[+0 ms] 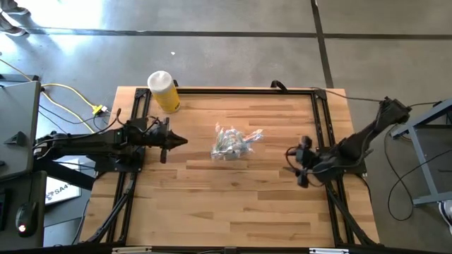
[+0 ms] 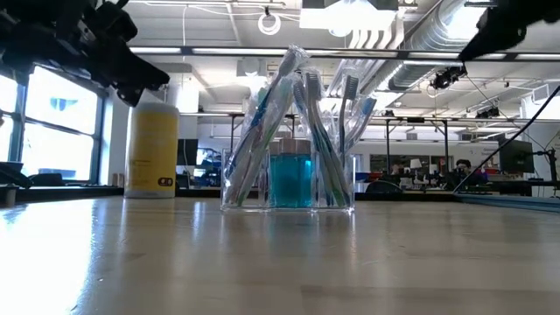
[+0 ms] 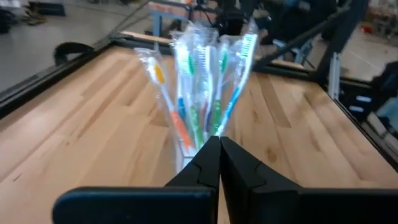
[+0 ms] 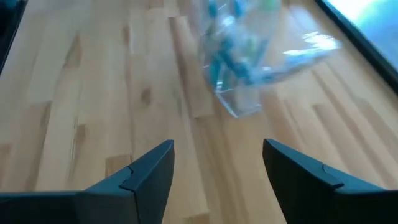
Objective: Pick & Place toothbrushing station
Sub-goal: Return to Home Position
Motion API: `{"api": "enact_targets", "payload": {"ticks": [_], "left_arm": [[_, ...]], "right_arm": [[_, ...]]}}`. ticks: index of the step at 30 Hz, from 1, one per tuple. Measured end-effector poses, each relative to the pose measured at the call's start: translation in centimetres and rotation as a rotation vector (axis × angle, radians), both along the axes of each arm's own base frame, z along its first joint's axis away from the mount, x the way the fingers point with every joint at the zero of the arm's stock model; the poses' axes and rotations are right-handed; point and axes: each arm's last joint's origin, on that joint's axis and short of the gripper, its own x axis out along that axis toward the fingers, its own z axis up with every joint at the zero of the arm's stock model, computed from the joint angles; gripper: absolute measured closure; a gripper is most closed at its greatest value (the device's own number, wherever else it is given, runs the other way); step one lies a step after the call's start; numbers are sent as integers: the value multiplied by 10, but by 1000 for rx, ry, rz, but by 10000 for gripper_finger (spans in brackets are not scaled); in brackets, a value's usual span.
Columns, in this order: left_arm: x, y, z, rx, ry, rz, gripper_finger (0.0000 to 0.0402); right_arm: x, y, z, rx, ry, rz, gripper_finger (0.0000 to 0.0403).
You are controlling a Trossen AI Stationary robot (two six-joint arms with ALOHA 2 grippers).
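Observation:
The toothbrushing station [image 1: 235, 143] stands on its base near the middle of the wooden table: a small clear container [image 2: 289, 182] with wrapped pastel toothbrushes [image 3: 202, 81] fanning out of it and a teal-blue block inside. My left gripper [image 1: 182, 142] hovers shut to its left, tips pointing at it, apart from it; its shut fingers [image 3: 219, 163] show in the left wrist view. My right gripper [image 1: 302, 162] stands open to the right of the station, well clear; its two fingers [image 4: 149, 174] frame bare table, with the station [image 4: 245, 62] farther off.
A yellow bottle with a white cap [image 1: 164, 91] stands at the table's far left corner. A black frame [image 1: 247, 89] runs along the table's edges. Bare wood lies between the station and each gripper and along the near side.

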Motion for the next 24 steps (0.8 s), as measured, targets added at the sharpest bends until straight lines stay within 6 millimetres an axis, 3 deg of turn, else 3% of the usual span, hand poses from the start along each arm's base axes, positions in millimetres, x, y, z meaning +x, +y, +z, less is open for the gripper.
{"api": "enact_targets", "payload": {"ticks": [4, 7, 14, 19, 24], "left_arm": [[-5, -1, -5, 4, -33, 10, 400], [-7, -1, -5, 5, -50, 7, 401], [-7, -11, -5, 29, -45, -36, 401], [-8, -20, -9, 71, 1, -21, 401], [-20, -24, -6, 94, -28, 25, 401]], "right_arm": [[10, 1, -28, -26, -54, 66, 182], [14, 4, -41, -39, -115, 144, 220], [18, -8, -71, -79, -220, 308, 380], [5, -34, -81, -58, -272, 227, 396], [-17, -49, -73, -4, -465, 278, 400]]}}
